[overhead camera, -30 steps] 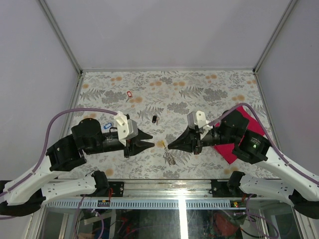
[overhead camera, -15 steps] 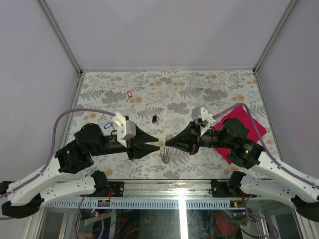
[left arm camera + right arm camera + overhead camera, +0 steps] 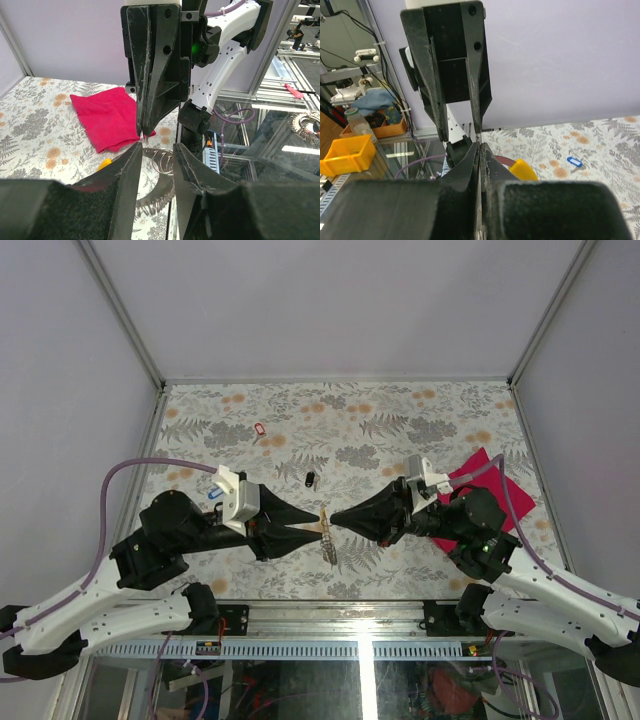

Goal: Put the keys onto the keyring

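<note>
The keyring (image 3: 328, 543), a thin silvery loop, hangs over the table's near middle from my right gripper (image 3: 335, 519), which is shut on its top. A small yellow piece (image 3: 103, 164) hangs beside it. My left gripper (image 3: 318, 523) faces the right one tip to tip, jaws apart, with the keyring (image 3: 167, 161) showing in the gap between its fingers and no contact visible. Of the keys, a red one (image 3: 260, 428) lies at the back left, a black one (image 3: 310, 479) lies mid-table, and a blue one (image 3: 215, 493) sits beside the left arm.
A magenta cloth (image 3: 488, 490) lies at the right under the right arm. The floral table mat (image 3: 400, 430) ends at a metal rail (image 3: 360, 608) along the near edge. Grey walls enclose the back and both sides.
Both grippers have come together at the near middle until their tips almost touch. The right gripper has lifted the keyring high above the table.
</note>
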